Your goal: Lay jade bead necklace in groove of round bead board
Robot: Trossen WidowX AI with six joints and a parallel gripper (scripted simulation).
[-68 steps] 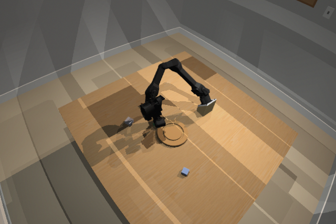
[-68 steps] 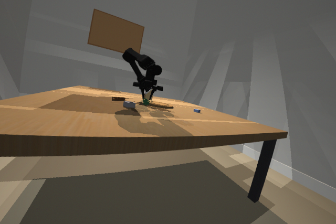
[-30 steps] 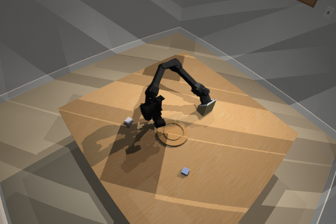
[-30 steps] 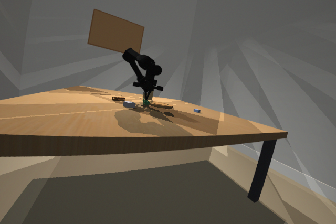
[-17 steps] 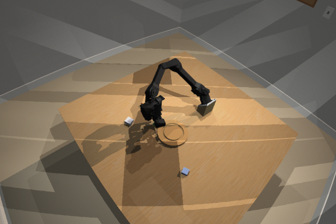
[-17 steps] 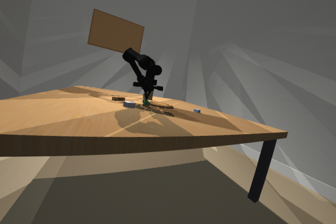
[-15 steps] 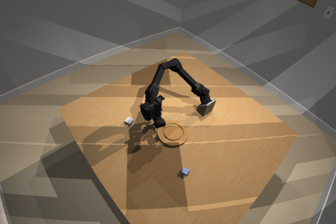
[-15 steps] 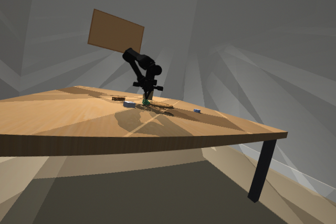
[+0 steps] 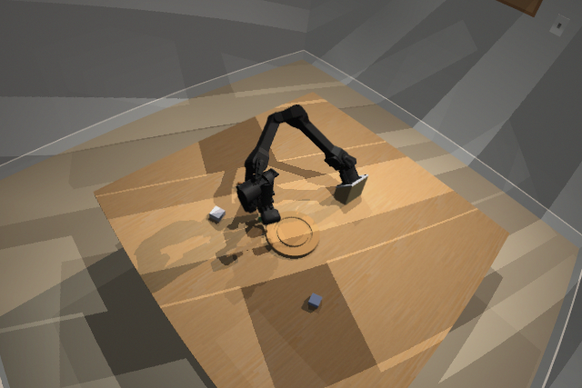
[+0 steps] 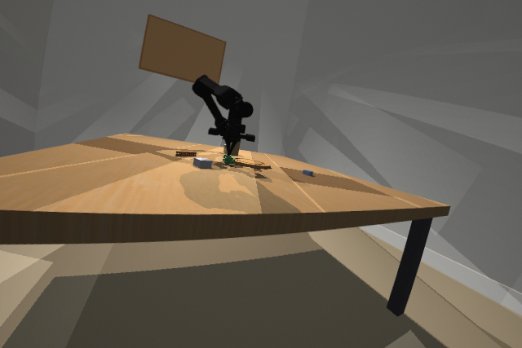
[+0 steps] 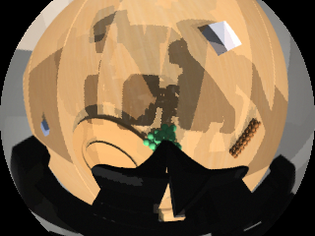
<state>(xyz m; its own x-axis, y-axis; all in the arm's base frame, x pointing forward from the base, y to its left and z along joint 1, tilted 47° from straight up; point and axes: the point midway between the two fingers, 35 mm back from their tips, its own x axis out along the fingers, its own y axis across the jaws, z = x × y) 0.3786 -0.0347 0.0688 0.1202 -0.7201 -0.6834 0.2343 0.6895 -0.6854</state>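
Note:
The round wooden bead board (image 9: 294, 252) (image 10: 255, 164) (image 11: 85, 152) lies flat near the middle of the table, with a dark ring groove in its top. My gripper (image 9: 265, 219) (image 10: 228, 153) (image 11: 165, 144) points down at the board's left edge, with its fingers pressed together. The jade bead necklace (image 10: 228, 160) (image 11: 161, 136) shows as a small green bunch right at the fingertips, hanging down to the table beside the board's rim. In the top view the gripper body hides nearly all of the necklace.
A white cube (image 9: 216, 213) (image 10: 202, 162) (image 11: 223, 34) sits left of the gripper. A small blue cube (image 9: 315, 300) (image 10: 307, 173) (image 11: 45, 126) lies toward the front of the table. A dark brown ridged strip (image 10: 185, 153) (image 11: 244, 140) lies farther back. The arm's base (image 9: 351, 188) stands behind the board.

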